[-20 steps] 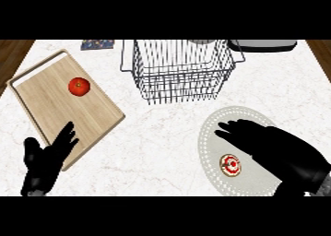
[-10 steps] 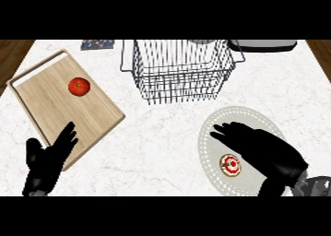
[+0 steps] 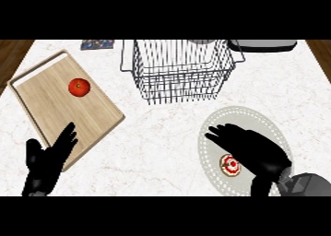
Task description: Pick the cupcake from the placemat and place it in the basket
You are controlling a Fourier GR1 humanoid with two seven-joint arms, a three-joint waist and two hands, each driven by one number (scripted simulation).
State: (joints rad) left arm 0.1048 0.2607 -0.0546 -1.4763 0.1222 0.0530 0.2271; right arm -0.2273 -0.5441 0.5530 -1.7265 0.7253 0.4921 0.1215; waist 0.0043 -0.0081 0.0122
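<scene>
A small cupcake (image 3: 229,165) with red and white icing sits on the round grey placemat (image 3: 253,118) at the lower right. My right hand (image 3: 254,150) hovers just above and to the right of it, fingers extended toward the left and partly covering the mat; it holds nothing. The black wire basket (image 3: 178,69) stands at the counter's back centre, apart from the hand. My left hand (image 3: 49,159) rests open at the lower left, its fingers over the corner of the cutting board.
A wooden cutting board (image 3: 62,106) lies at the left with a red tomato (image 3: 79,86) on it. A grey object (image 3: 263,44) sits at the back right and a small patterned item (image 3: 97,44) at the back left.
My right hand has shifted slightly to the left and lowered over the cupcake. The left hand and all objects stay put.
</scene>
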